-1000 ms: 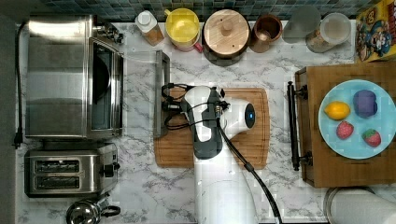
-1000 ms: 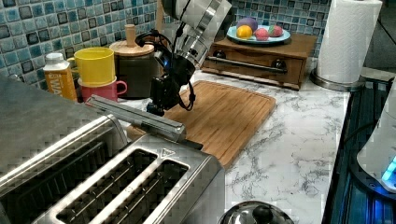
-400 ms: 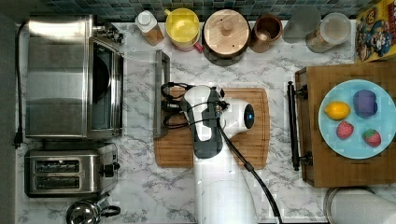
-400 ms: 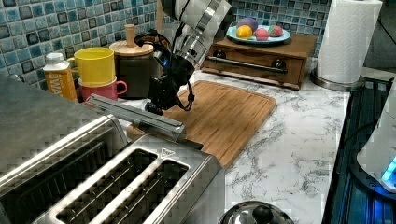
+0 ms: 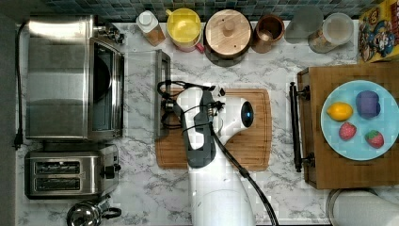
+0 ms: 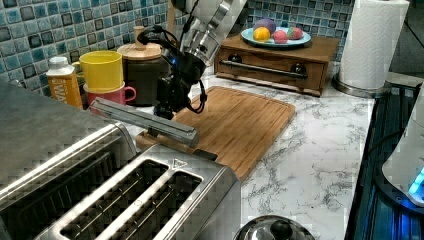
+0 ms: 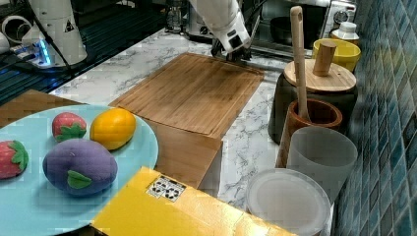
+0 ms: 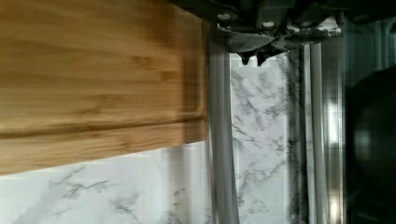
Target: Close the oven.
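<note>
**While the door hangs fully open, the closing has hardly begun**

Though the gripper (image 5: 165,104) sits right at the door's long metal bar handle (image 5: 162,94), the large brushed stainless-steel toaster oven (image 5: 70,77), on the marble counter (image 5: 141,188) at the top view's left, is not shut. Its glass-paned door (image 5: 141,94) lies flat, reaching out to the bamboo cutting board (image 5: 249,141). In the wrist view the fingertips (image 8: 252,56) sit close together, holding nothing that I can see. By my judgement, the whole upward swing remains.
</note>
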Controlling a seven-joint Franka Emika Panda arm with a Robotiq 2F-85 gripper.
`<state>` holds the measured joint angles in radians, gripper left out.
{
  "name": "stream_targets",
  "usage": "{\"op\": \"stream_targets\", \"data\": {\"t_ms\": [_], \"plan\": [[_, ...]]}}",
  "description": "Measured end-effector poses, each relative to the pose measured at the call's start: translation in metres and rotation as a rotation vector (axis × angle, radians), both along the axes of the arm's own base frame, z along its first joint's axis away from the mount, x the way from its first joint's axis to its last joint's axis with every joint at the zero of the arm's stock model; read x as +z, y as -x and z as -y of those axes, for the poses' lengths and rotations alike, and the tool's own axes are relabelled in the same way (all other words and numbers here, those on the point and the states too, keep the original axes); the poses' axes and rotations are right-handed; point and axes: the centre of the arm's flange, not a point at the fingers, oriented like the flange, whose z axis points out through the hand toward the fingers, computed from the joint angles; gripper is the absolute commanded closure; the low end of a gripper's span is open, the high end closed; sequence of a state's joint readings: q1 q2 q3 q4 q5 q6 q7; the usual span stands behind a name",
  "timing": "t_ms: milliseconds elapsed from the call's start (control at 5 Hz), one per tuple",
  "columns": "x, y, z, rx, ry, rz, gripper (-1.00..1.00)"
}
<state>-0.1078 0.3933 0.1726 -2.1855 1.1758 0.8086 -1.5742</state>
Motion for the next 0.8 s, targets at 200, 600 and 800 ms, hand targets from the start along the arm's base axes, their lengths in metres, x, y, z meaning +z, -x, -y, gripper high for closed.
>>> {"op": "stream_targets", "data": {"t_ms": [200,600,800], "plan": [[0.024,-0.006,-0.013,-0.003,0.008,0.0,1.0],[0.069,-0.026,-0.052,0.113,0.254,-0.043,1.0],[0.097,-0.028,-0.079,0.166,0.358,0.019,1.0]]}}
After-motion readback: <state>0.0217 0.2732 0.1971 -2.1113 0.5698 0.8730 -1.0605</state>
